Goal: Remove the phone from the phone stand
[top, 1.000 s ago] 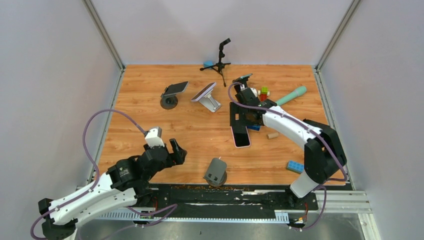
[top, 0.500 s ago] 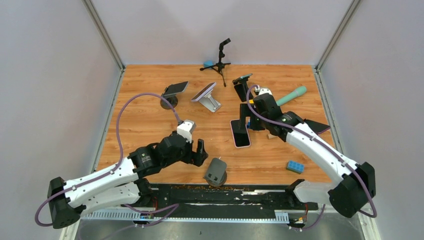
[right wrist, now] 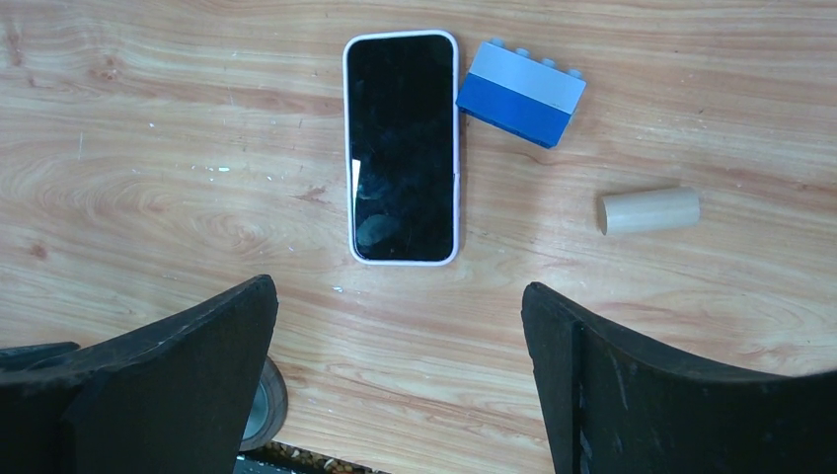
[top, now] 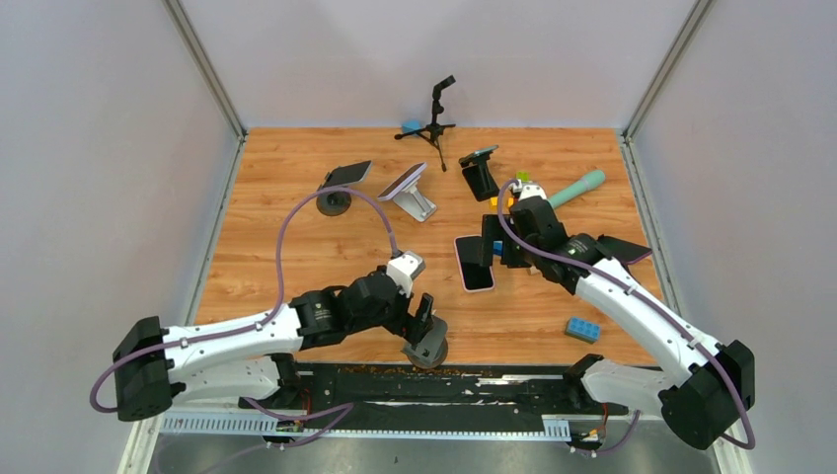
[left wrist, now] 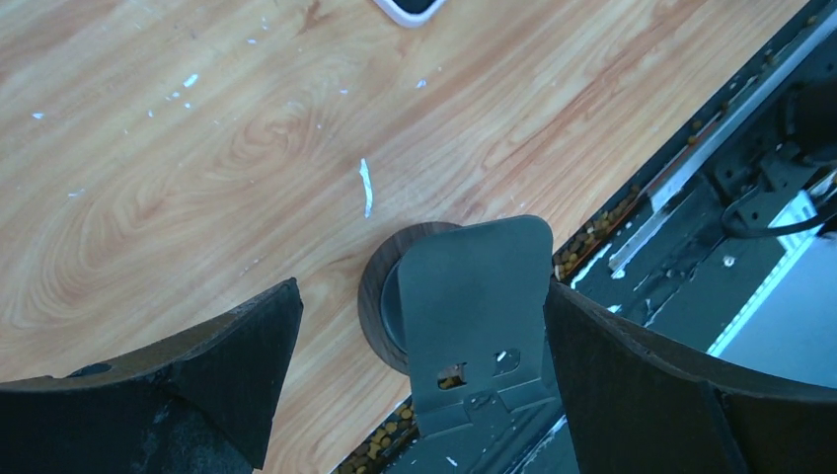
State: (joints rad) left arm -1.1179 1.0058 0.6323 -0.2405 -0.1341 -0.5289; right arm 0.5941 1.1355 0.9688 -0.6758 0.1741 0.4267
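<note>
Left gripper (left wrist: pixel 419 296) stands wide open and holds nothing. A bare stand (left wrist: pixel 474 306) shows between its fingers, though I cannot tell whether they are down beside it or above it. Right gripper (right wrist: pixel 400 288) is equally wide and empty, hanging over the phone (right wrist: pixel 403 146). That phone lies flat, screen up, on the table (right wrist: pixel 148 118), apart from the stand, which sits on the phone's near side. By my reading the removal is done for this pair. Other phones (top: pixel 345 176), well beyond this phone, are propped on stands of their own.

Phone: glossy black glass, smudged, in a pale round-cornered case. Stand: dull grey bent sheet with small cut-outs on a dark round foot. Table: wood-grain laminate with white scuffs. Just beside one corner of the phone sits a studded blue brick (right wrist: pixel 520 94), and to the phone's right lies a plain wooden peg (right wrist: pixel 649 210).
</note>
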